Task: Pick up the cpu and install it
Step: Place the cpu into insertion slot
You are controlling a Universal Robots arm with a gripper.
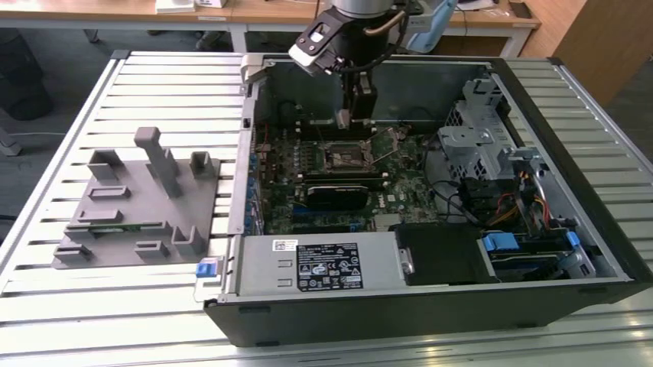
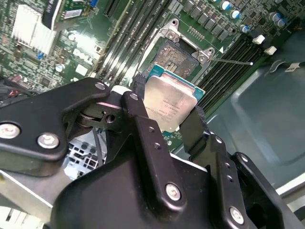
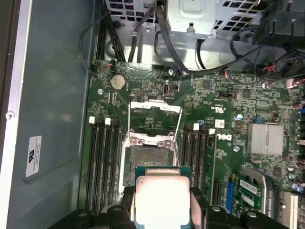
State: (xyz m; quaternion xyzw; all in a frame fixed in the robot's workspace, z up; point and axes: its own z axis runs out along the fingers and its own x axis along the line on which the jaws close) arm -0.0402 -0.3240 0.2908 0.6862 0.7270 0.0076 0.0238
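- Case (image 1: 429,294): lies open on the slatted table (image 1: 153,76), and its walls fence the board (image 1: 408,183) on all sides.
- Socket (image 3: 148,162): uncovered, with its frame (image 3: 155,117) swung up and a thin lever (image 2: 228,59) standing off to one side. Banks of memory slots (image 3: 102,162) flank it closely on two sides, so the free room is mainly above it.
- Drive cage (image 1: 479,141): crowds the board from the exterior view's right, with cables alongside.
- Cpu (image 2: 169,102): held off the board, just over the socket's edge and apart from it. Its metal lid faces the cameras in both wrist views.
- Gripper (image 2: 167,107): the jaws pinch the cpu by two opposite edges, and each black finger (image 2: 138,109) is flat against a side.
- Arm: in the exterior view it descends from the far side into the case, with the gripper pointing down above the socket.
- Grey fixture (image 1: 133,206): sits on the table at the exterior view's left, well apart from the gripper.
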